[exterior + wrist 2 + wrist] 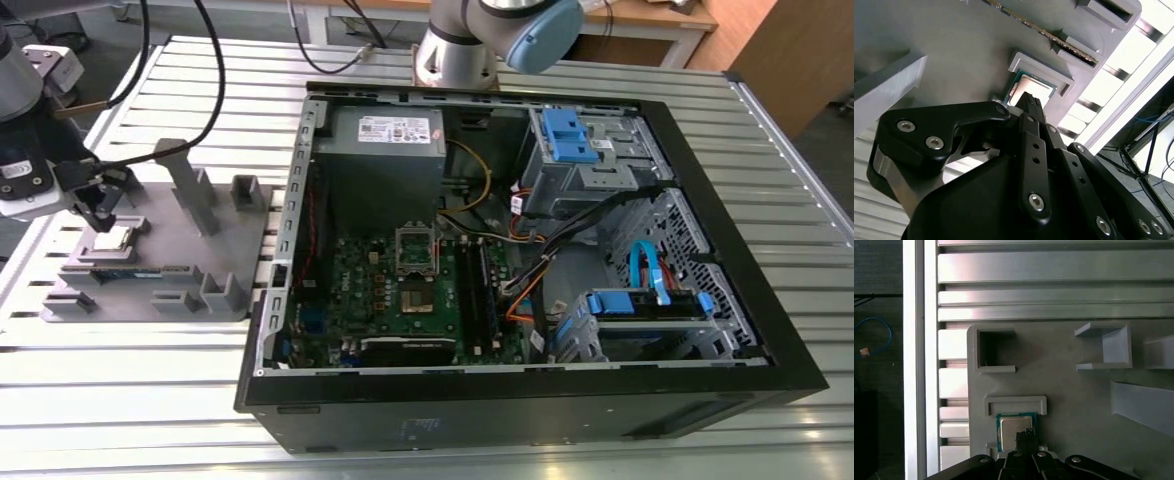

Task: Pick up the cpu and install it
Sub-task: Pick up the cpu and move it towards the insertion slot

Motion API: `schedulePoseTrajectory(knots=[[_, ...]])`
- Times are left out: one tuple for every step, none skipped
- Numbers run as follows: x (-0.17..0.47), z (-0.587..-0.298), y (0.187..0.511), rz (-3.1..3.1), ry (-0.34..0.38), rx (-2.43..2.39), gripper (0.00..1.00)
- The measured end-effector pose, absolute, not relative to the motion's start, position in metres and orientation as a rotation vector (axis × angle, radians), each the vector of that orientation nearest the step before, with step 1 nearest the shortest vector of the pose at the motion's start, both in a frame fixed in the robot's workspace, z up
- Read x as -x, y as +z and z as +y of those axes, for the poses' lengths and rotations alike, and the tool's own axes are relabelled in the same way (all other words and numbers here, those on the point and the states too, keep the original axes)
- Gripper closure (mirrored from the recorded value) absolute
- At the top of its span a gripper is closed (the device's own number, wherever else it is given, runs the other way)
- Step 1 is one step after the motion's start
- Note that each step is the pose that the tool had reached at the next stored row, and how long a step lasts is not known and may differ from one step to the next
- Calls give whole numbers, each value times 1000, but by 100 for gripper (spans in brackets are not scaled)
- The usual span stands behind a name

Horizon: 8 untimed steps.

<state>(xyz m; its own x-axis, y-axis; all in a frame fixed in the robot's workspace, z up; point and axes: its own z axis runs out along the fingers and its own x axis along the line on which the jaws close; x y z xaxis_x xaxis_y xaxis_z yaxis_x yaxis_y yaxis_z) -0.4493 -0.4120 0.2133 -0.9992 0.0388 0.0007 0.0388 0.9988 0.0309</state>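
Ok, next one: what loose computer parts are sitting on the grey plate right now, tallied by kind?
cpu chip: 1
memory stick: 1
Total: 2, both in their holders on the grey plate.

My slatted table (134, 420) is carrying a grey fixture plate (160, 245) and, to the exterior view's right, a computer case (534, 420).
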Motion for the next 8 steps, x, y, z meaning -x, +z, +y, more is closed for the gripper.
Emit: schedulePoseTrajectory(knots=[[449,-412,213,-3141,-48,61,89],[449,-412,213,-3141,-49,61,89],[449,-412,212,-3141,-49,61,89],[449,-412,211,-3141,-49,61,89],[450,-412,211,-3141,-49,61,89],[450,-412,210,-3141,-49,61,89],[450,-412,209,-3141,-49,61,89],[450,-412,210,-3141,-49,61,89]])
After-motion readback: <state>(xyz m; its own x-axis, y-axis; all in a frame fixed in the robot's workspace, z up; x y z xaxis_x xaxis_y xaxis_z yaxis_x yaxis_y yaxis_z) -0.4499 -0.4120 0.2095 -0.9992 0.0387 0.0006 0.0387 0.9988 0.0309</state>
